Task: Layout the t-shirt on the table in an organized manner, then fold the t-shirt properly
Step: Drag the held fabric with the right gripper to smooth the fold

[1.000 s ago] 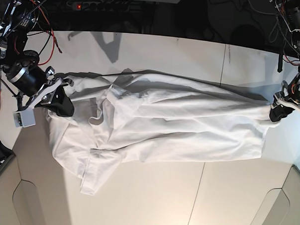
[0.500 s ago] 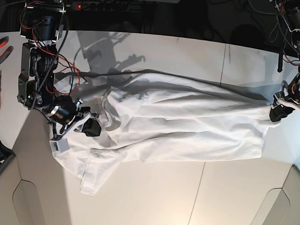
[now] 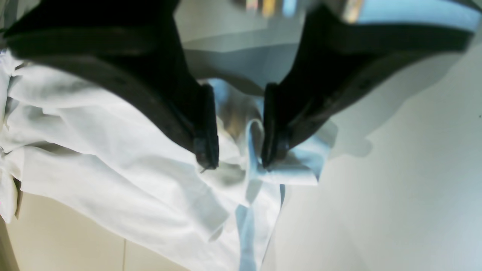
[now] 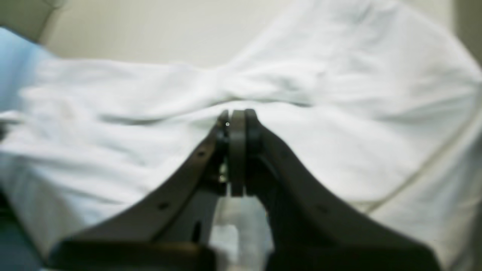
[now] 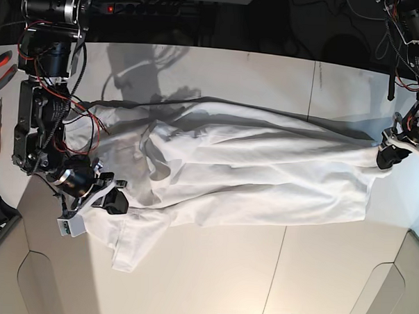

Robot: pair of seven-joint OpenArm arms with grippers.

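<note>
White t-shirt stretched sideways across the table, one arm at each end.

Near edge of the base view: bare table (image 5: 211, 282), one loose flap of the t-shirt (image 5: 250, 180) hanging toward it at lower left. Just above that flap, the right gripper (image 5: 113, 203) sits low over the cloth, arm folded down from its mount at the far left corner, wrist angled toward the shirt. In the right wrist view its jaws are pressed together, nothing seen between them, wrinkled fabric beneath. Shirt body lies bunched and creased across mid-table. Far right end: the left gripper (image 5: 389, 156) is part open around a gathered corner of the shirt; in the left wrist view (image 3: 235, 145) a fold of cloth sits between partly spread pads, arm reaching down from the upper right.
</note>
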